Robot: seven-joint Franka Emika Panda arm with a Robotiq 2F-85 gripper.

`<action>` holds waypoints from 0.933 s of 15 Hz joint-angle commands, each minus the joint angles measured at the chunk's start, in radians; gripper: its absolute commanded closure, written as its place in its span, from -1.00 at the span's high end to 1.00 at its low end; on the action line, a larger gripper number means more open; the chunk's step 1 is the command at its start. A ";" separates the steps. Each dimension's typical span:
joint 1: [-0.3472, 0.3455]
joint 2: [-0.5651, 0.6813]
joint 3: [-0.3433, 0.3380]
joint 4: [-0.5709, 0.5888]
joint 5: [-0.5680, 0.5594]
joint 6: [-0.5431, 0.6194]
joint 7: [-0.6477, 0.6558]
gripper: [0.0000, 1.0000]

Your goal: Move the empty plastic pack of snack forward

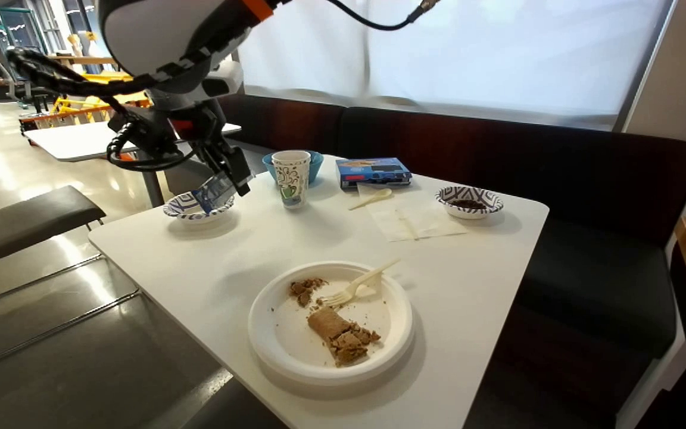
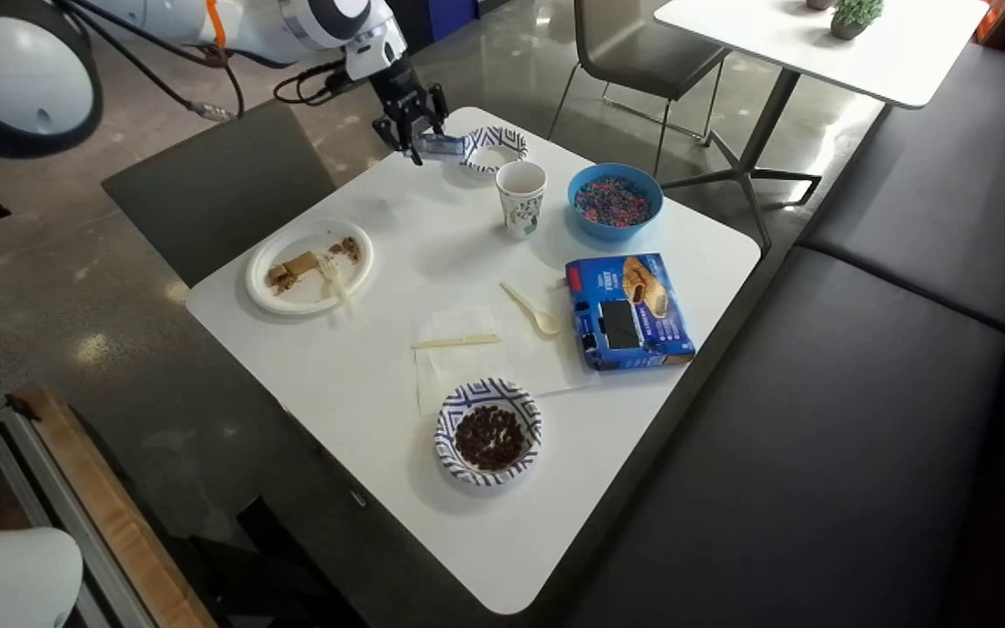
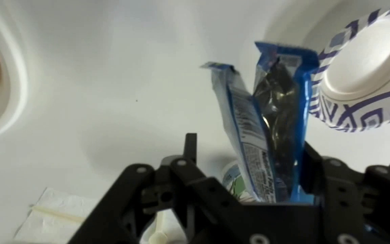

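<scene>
The empty plastic snack pack (image 3: 269, 128) is a crumpled, partly see-through blue-grey wrapper with white print. In the wrist view it stands lengthwise between the fingers of my gripper (image 3: 248, 140). It lies against the right-hand finger; a wide gap separates it from the left-hand finger. My gripper looks open. In an exterior view the pack (image 1: 215, 192) shows below the gripper (image 1: 234, 173), in front of a patterned bowl (image 1: 199, 217). It also shows beside the open fingers (image 2: 429, 138) in an exterior view, the pack (image 2: 443, 146) near the bowl's rim. Whether it touches the table is unclear.
A paper cup (image 2: 521, 199) and a blue bowl (image 2: 614, 202) stand near the gripper. A white plate (image 1: 331, 372) holds crumbled food and a fork. A blue box (image 2: 629, 312), napkins (image 2: 459, 371), a spoon (image 2: 533, 310) and another patterned bowl (image 2: 488, 471) are farther off.
</scene>
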 commanded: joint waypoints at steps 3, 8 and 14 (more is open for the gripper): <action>0.114 -0.232 -0.019 -0.312 -0.114 0.026 -0.068 1.00; 0.145 -0.345 -0.053 -0.532 -0.155 0.019 0.000 1.00; 0.105 -0.517 0.073 -0.798 -0.240 0.108 -0.118 1.00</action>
